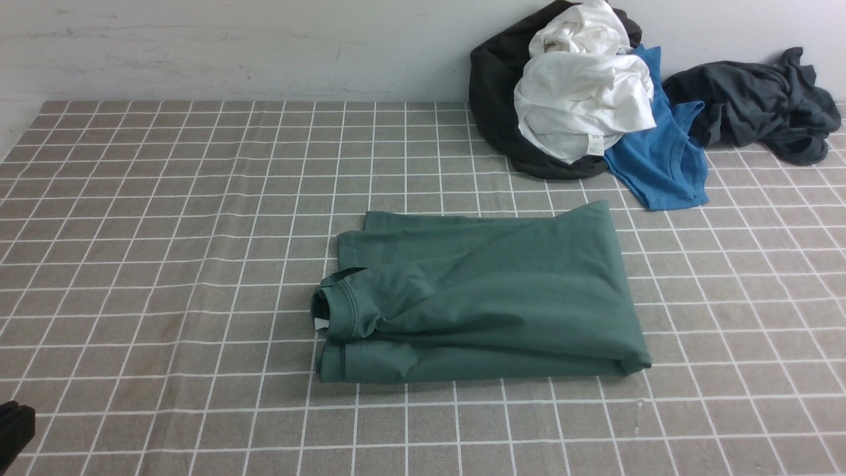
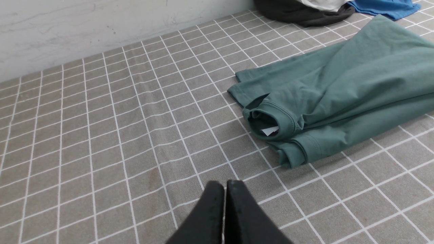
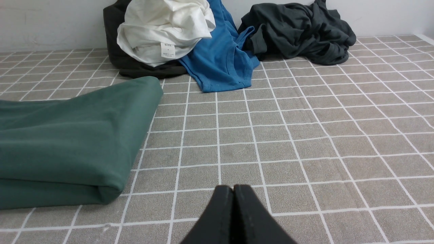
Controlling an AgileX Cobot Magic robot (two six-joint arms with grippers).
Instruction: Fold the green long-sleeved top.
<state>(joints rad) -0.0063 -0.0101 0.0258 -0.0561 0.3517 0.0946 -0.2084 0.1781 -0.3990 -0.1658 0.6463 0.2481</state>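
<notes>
Lying folded on the bench (image 1: 198, 264), a dark green long-sleeved top (image 1: 496, 297) sits near the middle in the front view, its neck opening and white tag (image 1: 321, 324) facing left and its broad folded edge to the right. Behind it, toward the right, are heaped a black cloth (image 1: 492, 86), a white garment (image 1: 581, 99) and a blue garment (image 1: 667, 158), with a dark grey garment (image 1: 760, 99) farther right. The left pincer (image 2: 225, 189) and right pincer (image 3: 233, 193) are both clenched and apart from the top.
</notes>
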